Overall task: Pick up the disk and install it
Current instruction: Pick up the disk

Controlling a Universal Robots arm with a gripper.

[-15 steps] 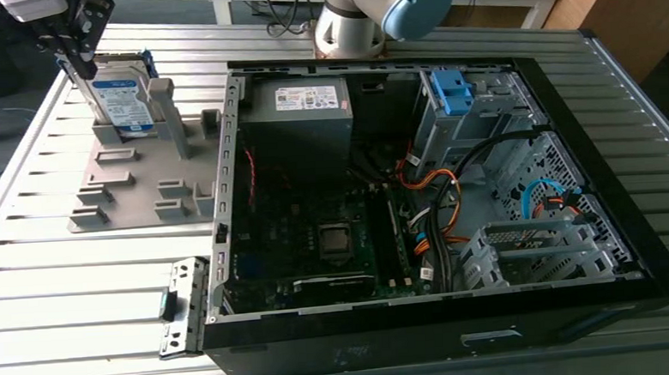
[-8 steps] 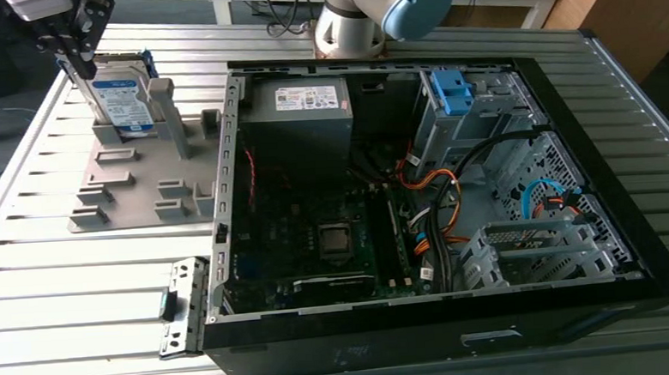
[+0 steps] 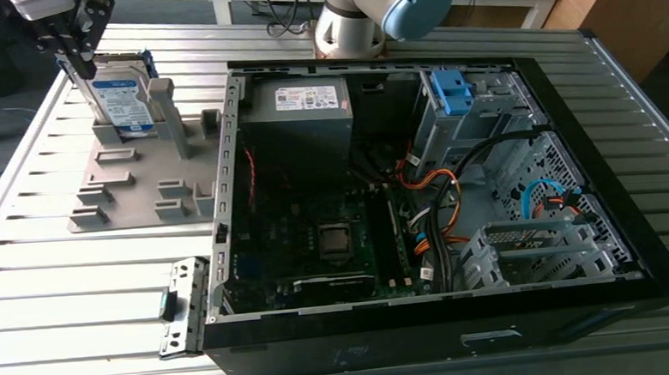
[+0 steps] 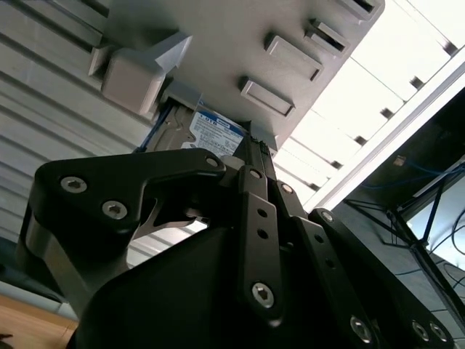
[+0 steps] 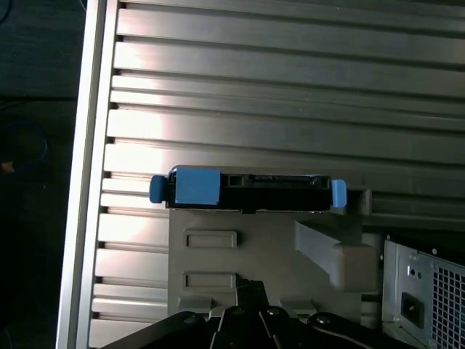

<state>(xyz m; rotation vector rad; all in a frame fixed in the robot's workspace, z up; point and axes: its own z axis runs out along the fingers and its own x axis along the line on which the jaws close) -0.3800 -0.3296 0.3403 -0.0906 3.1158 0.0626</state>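
Note:
The disk point(image 3: 120, 100) stands upright on its edge in a grey slotted holder point(image 3: 139, 185) on the ribbed metal table, at the exterior view's upper left. It is silver with a white-and-blue label and a blue carrier frame. My gripper point(image 3: 77, 65) hangs over the disk's top edge, and its tip overlaps the upper left corner of the label; I cannot tell whether it touches the disk. In the first wrist view the disk point(image 5: 247, 190) is seen edge-on, a dark strip with blue ends above the holder point(image 5: 254, 247). In the second wrist view the disk's label point(image 4: 216, 136) peeks out beyond the black gripper body point(image 4: 254, 156).
An open black computer case point(image 3: 609, 182) lies to the exterior view's right of the holder. Inside are a grey power supply point(image 3: 299, 112), a motherboard, orange and blue cables, and a drive cage with a blue bracket point(image 3: 451, 91). The arm's base point(image 3: 355, 23) stands behind the case.

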